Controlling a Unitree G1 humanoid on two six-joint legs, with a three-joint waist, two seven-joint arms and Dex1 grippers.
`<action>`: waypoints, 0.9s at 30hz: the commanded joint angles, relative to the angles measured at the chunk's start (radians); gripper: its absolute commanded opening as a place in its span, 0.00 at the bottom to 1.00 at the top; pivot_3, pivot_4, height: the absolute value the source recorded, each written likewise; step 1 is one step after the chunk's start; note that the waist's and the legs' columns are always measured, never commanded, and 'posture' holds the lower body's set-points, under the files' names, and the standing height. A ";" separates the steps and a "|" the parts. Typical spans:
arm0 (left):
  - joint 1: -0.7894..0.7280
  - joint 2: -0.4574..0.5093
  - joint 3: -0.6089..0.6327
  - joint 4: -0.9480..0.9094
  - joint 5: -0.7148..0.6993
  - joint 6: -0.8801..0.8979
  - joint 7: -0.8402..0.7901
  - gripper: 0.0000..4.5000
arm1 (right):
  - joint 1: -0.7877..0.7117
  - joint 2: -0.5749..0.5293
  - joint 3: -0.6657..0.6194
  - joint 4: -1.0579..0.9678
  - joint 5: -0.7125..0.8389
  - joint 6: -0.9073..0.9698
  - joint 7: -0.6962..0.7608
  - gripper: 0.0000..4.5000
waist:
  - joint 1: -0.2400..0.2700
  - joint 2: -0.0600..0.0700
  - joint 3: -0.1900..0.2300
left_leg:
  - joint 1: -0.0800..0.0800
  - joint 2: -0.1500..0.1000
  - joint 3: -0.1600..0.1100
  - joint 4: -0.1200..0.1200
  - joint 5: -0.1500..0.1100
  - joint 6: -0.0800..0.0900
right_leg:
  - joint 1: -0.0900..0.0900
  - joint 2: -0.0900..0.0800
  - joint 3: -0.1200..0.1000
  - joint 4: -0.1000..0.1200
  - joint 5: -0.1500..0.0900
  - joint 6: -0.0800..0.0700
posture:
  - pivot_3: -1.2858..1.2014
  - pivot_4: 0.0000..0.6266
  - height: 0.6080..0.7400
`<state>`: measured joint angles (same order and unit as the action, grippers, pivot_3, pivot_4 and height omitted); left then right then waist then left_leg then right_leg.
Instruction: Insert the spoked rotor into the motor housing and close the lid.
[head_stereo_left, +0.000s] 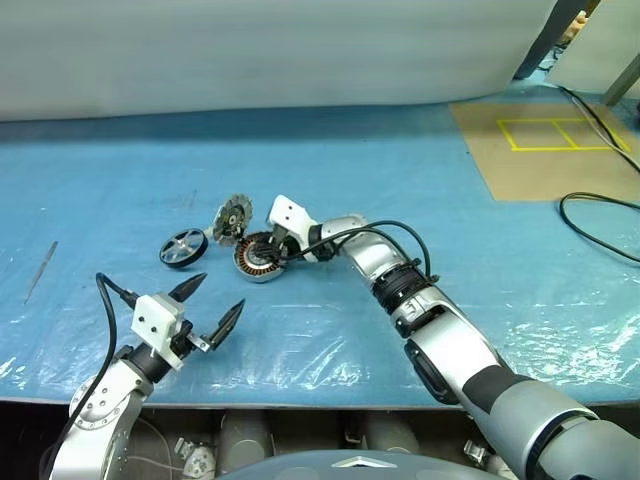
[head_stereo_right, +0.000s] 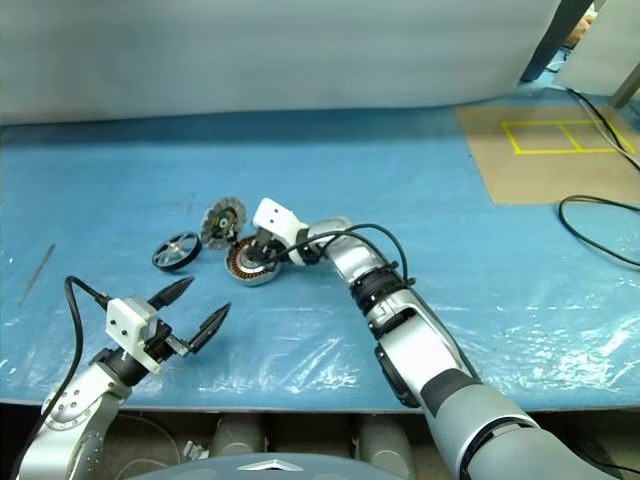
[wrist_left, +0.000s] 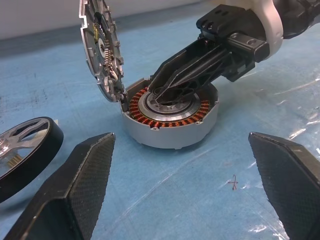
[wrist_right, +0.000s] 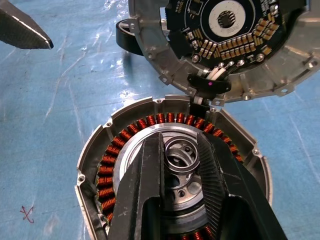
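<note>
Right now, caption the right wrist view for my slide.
Right hand fingers straddle the small ring at the motor housing centre, hinged lid standing open.

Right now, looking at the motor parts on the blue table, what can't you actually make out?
- Whether the right gripper grips the small ring inside the motor housing or merely straddles it: its fingers cover the contact.
- The near part of the housing's windings in the right wrist view: hidden by those fingers.
- The spoked rotor: cut off by the left wrist view's edge.

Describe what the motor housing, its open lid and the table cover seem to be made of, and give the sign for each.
Motor housing: matt grey cast-looking metal; its ring of windings shines like copper wire.
Lid: the same grey metal, carrying a black circuit board with tan parts.
Table cover: blue sheet under clear, glossy, wrinkled plastic film, probably.
</note>
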<state>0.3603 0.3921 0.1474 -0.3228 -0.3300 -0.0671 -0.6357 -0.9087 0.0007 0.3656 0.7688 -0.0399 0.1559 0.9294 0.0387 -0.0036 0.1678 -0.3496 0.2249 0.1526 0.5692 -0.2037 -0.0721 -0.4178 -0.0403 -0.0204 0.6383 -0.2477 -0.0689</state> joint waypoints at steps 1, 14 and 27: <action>-0.008 0.005 0.000 -0.028 0.000 -0.010 0.002 1.00 | 0.006 0.000 0.005 -0.040 -0.007 -0.015 0.015 0.13 | 0.000 0.000 0.000 | 0.000 0.000 0.000 0.000 0.000 0.000 | 0.000 0.000 0.000 0.000 0.000 0.000 | 0.52 0.24 1.00; -0.024 0.006 -0.007 -0.042 -0.001 0.012 0.007 1.00 | 0.015 -0.015 0.006 -0.039 -0.028 -0.017 0.021 0.13 | 0.000 0.000 0.000 | 0.000 0.000 0.000 0.001 0.000 0.000 | 0.000 0.000 0.000 0.001 0.000 0.000 | 0.52 0.24 1.00; -0.028 0.008 -0.009 -0.036 -0.004 0.010 0.007 1.00 | 0.023 -0.018 0.011 -0.045 -0.043 0.002 0.030 0.13 | 0.000 0.000 0.000 | 0.000 0.000 0.000 0.001 0.000 0.000 | 0.000 0.000 0.000 0.001 0.000 0.000 | 0.52 0.24 1.00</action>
<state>0.3309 0.3927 0.1303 -0.3294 -0.3300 -0.0456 -0.6282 -0.8934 -0.0223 0.3682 0.7377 -0.0761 0.1522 0.9572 0.0388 -0.0037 0.1677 -0.3493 0.2249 0.1526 0.5707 -0.2039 -0.0716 -0.4176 -0.0403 -0.0202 0.6396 -0.2477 -0.0689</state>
